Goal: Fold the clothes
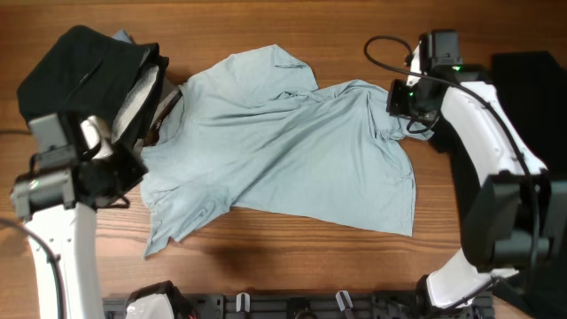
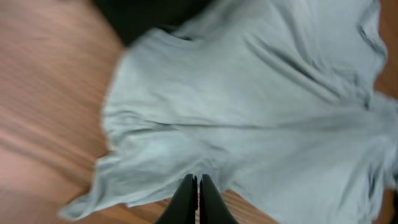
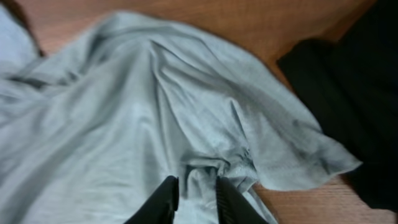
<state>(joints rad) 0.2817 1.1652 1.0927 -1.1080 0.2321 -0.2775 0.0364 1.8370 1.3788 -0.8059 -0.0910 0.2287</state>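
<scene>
Wood table, pale blue T-shirt — crumpled

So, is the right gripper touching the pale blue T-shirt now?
Not touching. The right wrist view shows the right gripper with nothing between its fingers, the pale blue T-shirt lying below them.

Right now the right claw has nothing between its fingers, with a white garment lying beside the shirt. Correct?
Not white: the right wrist view shows a black garment beside the pale blue T-shirt. The rest holds: the right claw has nothing between its fingers.
</scene>
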